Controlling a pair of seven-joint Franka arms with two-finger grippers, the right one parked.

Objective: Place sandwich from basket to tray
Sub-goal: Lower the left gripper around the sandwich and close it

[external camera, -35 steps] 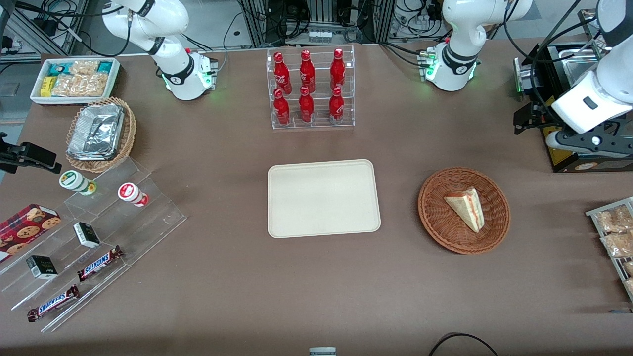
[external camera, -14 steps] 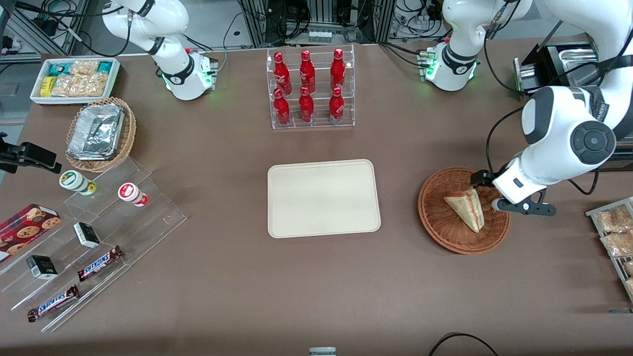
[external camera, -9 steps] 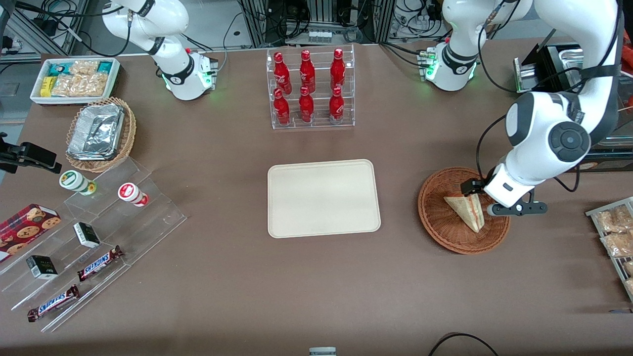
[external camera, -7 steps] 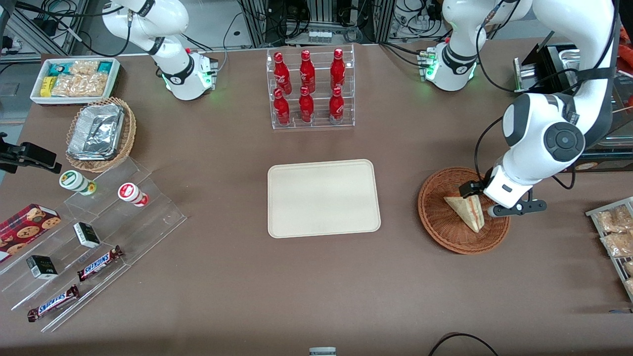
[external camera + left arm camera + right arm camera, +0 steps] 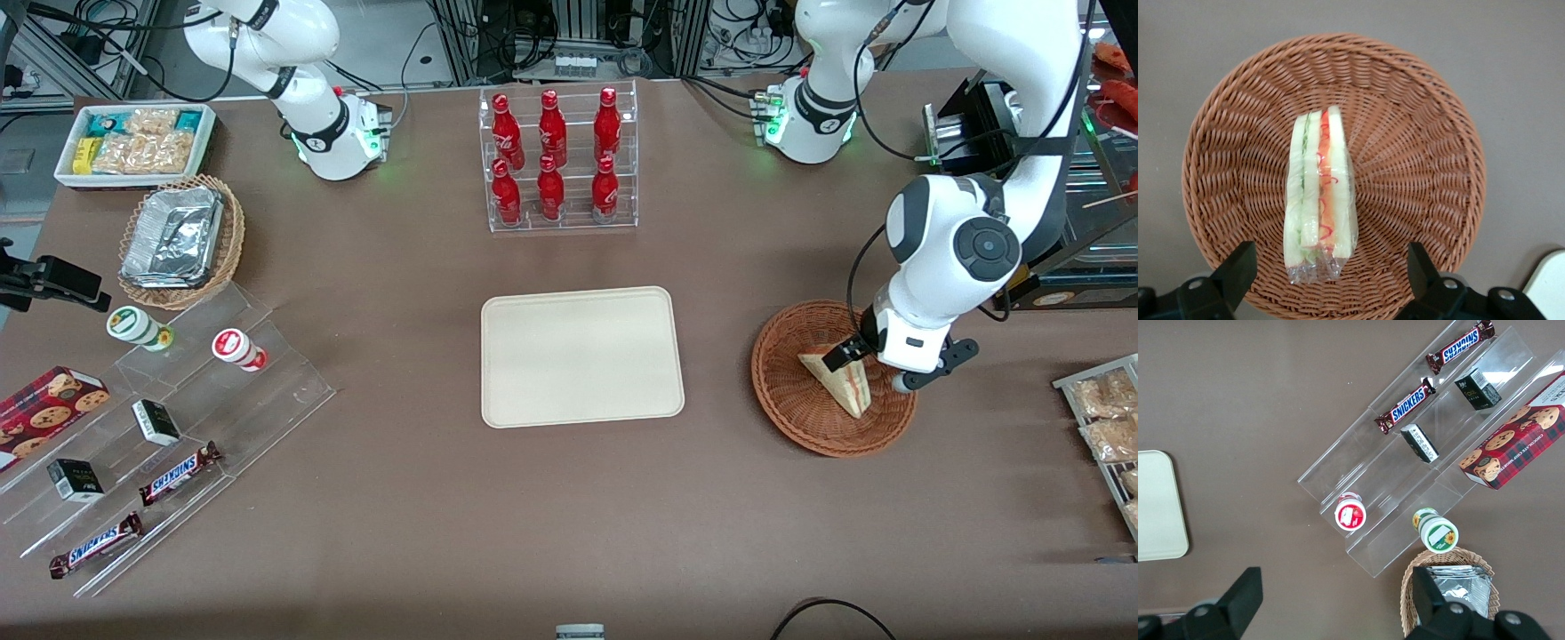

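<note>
brown table (image 5: 400,498): reddish wicker basket (image 5: 787,404) toward the working arm's end, wrapped sandwich (image 5: 840,384) lying in it. gripper (image 5: 1328,283) poised above the sandwich, fingers spread wide, gripping nothing. cream tray (image 5: 582,356) at mid-table, well apart from the basket.

Readable text: "SNICKERS" on two chocolate bars, lying on clear acrylic stepped stand (image 5: 1405,463) toward parked arm's end of surface.
- upper Snickers bar (image 5: 1460,347), also (image 5: 180,473)
- lower Snickers bar (image 5: 1407,405), also (image 5: 95,544)

Red bottles (image 5: 552,156) in clear rack show no logo. Two small dark boxes (image 5: 1478,388) on stand have print too small to read. Plaid cookie box (image 5: 1513,441): no legible wording. Round-lidded cups (image 5: 1439,534): label unreadable. Sandwich (image 5: 1319,195) wrapper: no print visible.
</note>
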